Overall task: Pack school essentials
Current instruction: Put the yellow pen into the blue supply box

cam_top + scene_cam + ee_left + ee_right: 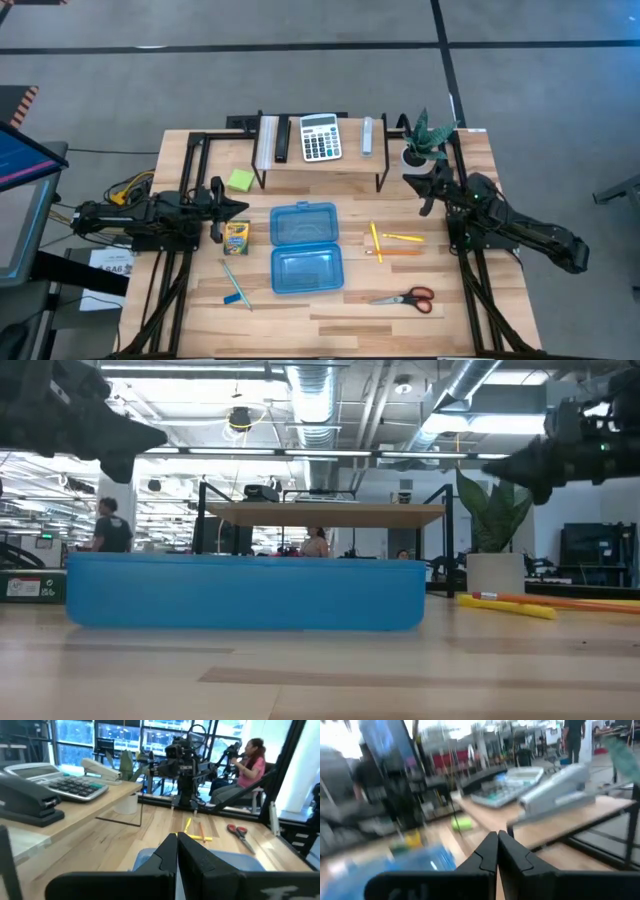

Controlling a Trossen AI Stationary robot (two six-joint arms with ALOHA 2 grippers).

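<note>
— Wooden table (pixel 330 305), pale planks, seen from above. What sits at its left edge?

— Left gripper (pixel 238 208), fingers pressed together with nothing between them, hanging above the table just over the crayon box (pixel 235 236). That box lies flat, yellow-green. Behind it, near the foot of the shelf (pixel 320 165), is the lime-green sticky-note pad (pixel 240 180). In front of the crayon box the thin blue pen (pixel 233 281) lies at a slant.

— And the middle?

— An open blue case (pixel 306 248), its two halves lying flat, one behind the other — empty as far as the high view shows. In the low view its wall (pixel 245 592) fills the middle of the picture. On the shelf behind stand a black stapler (pixel 282 139), a grey-white calculator (pixel 320 137) and a grey stapler (pixel 367 135), side by side.

— What lies right of the case?

— Yellow and orange pencils (pixel 392 243), loosely together on the wood, one yellow pencil crossing toward the others. Nearer the front edge, well apart from them, are the red-handled scissors (pixel 405 297), blades pointing left.

— And the right arm?

— Right gripper (pixel 432 193) hangs beside the small potted plant (pixel 424 140) at the shelf's right end, above the table, clear of the pencils. Its own wrist view shows the two dark fingers (pixel 485 851) meeting at the tips, nothing held. A person in a pink top (pixel 252 762) sits in the room beyond the table.
</note>
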